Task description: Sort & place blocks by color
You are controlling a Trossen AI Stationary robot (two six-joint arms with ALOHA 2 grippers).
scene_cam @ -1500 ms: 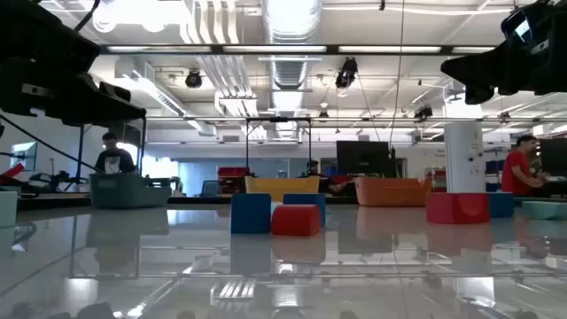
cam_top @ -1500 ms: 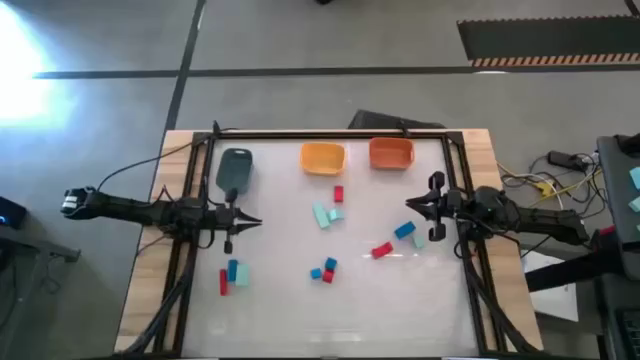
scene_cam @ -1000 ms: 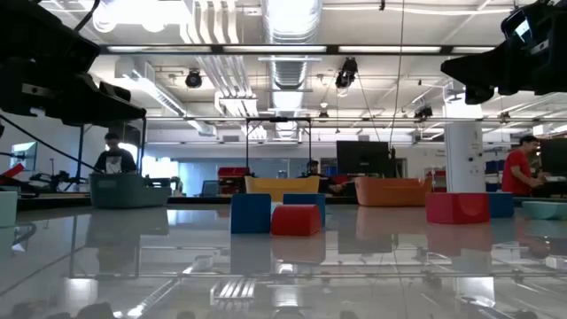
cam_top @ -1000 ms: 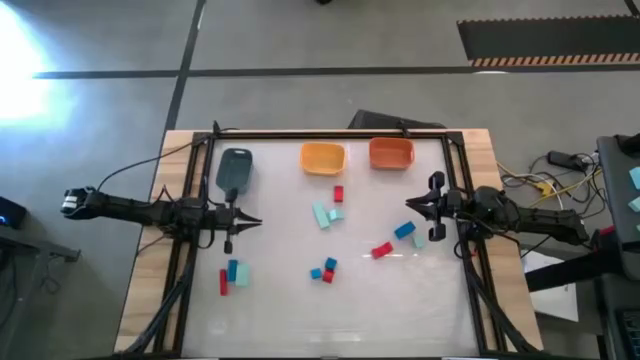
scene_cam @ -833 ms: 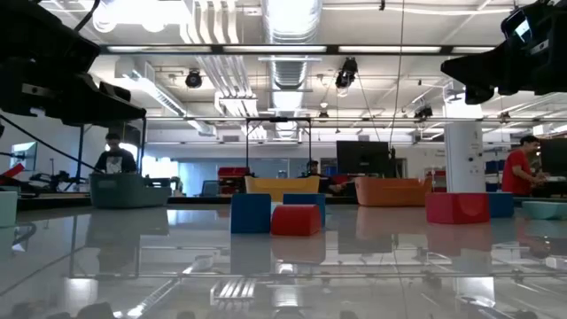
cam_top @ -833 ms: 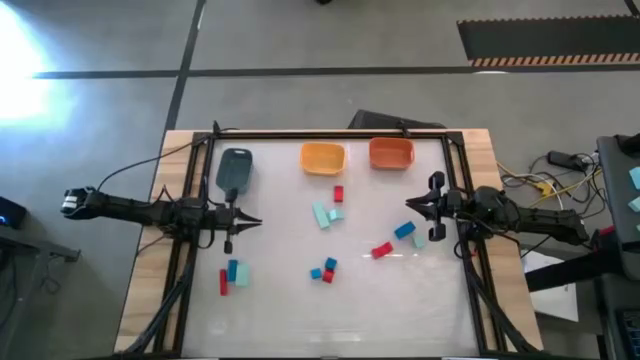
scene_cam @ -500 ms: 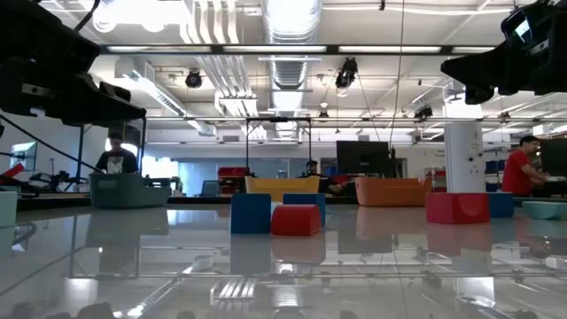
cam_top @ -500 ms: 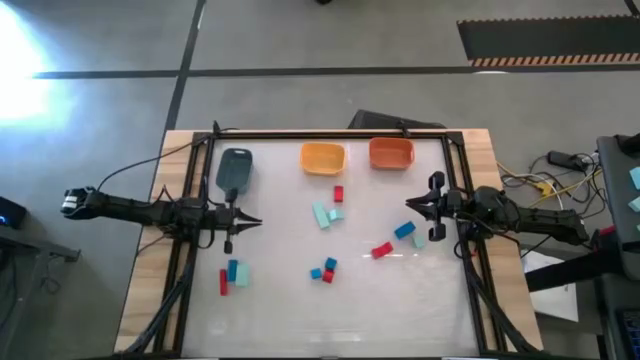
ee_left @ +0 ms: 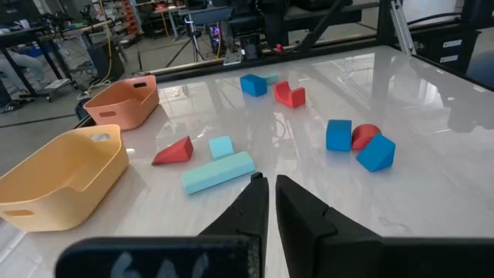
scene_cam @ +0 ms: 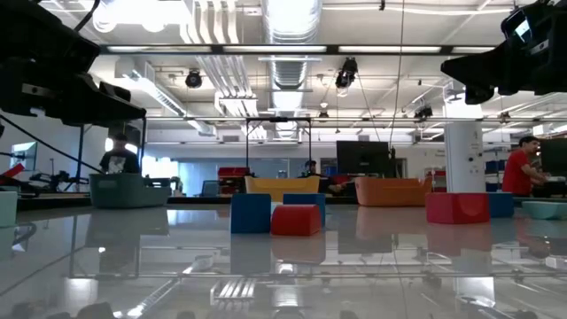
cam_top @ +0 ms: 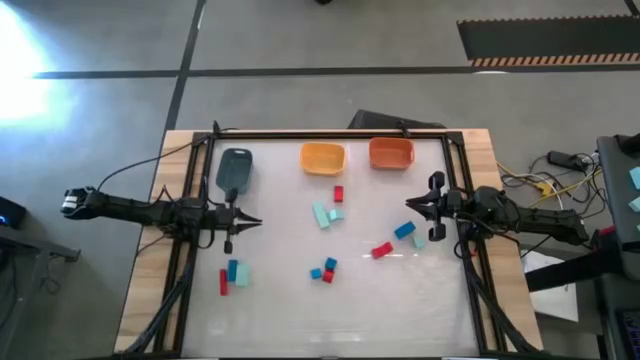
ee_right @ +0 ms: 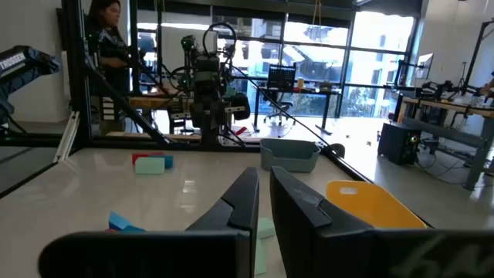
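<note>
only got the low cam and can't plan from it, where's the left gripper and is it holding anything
observer: the left gripper hangs just on the near side of the grey bin, shut and empty.
operator: closest blocks to it
observer: a red, blue and teal cluster sits nearer the table's front edge, on the left side.
operator: and the right gripper
observer: the right gripper is shut and empty too, beside a blue block.

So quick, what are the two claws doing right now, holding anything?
Left gripper: nearly shut, holding nothing.
Right gripper: nearly shut, holding nothing.
</note>
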